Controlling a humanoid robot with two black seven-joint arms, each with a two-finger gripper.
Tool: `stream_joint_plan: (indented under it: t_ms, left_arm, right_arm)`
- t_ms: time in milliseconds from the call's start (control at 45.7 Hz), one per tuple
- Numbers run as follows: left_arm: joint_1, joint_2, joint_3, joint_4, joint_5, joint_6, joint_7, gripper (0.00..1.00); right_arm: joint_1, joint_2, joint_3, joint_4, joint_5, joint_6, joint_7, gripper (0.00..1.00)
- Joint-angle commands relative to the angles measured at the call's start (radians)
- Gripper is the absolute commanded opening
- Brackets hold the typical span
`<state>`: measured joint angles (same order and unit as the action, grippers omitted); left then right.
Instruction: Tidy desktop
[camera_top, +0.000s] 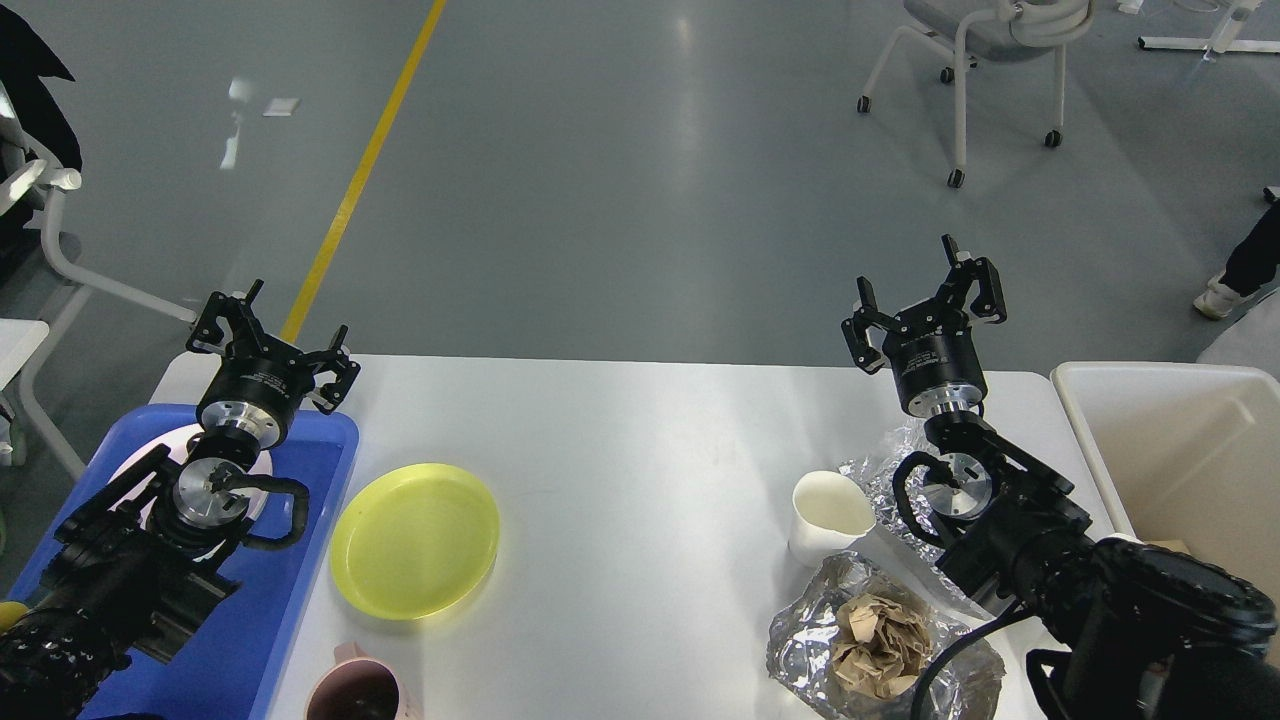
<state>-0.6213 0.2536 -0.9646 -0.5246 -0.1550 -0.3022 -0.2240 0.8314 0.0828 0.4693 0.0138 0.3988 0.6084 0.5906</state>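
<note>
The white desktop (640, 440) fills the middle of the head view. On it lie a yellow plate (415, 540), a white paper cup (828, 515), a pink cup (355, 692) at the near edge, and crumpled foil (800, 640) holding a brown paper wad (880, 640). More foil (880, 465) lies under my right arm. My left gripper (272, 335) hovers open over the far corner of the blue tray (310, 520), holding nothing. Raised above the table's far right edge, my right gripper (925, 295) is open and empty.
A white plate (150, 455) lies in the blue tray, mostly hidden by my left arm. A cream bin (1170, 440) stands off the table's right end. A wheeled chair (970, 60) stands on the grey floor beyond, and a yellow floor line (360, 170) runs back left.
</note>
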Motion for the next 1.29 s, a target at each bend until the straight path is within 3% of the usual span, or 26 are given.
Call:
stream_joint_plan:
  t_ms: [0,766,1050,1138,1269]
  left_arm:
    - [0.0,-0.004,-0.002,0.0,-0.004,-0.002,-0.002,0.98]
    - [-0.002,-0.019,-0.008,0.0,-0.003,-0.006,-0.015,0.98]
    - [-0.093,0.001,0.033,0.002,0.009,0.067,0.002,0.98]
    - [-0.139,0.024,0.085,0.003,0.011,0.098,0.002,0.98]
    - [-0.221,0.068,0.28,0.003,0.012,0.107,0.003,0.98]
  right_arm:
    - [0.0,0.0,0.0,0.0,0.0,0.001,0.0,1.0]
    - [-0.002,0.0,0.0,0.002,0.0,0.001,0.0,1.0]
    - [-0.002,0.0,0.0,0.002,0.0,0.001,0.0,1.0]
    - [-0.002,0.0,0.0,0.002,0.0,0.001,0.0,1.0]
    - [-0.002,0.0,0.002,0.002,0.0,0.002,0.0,1.0]
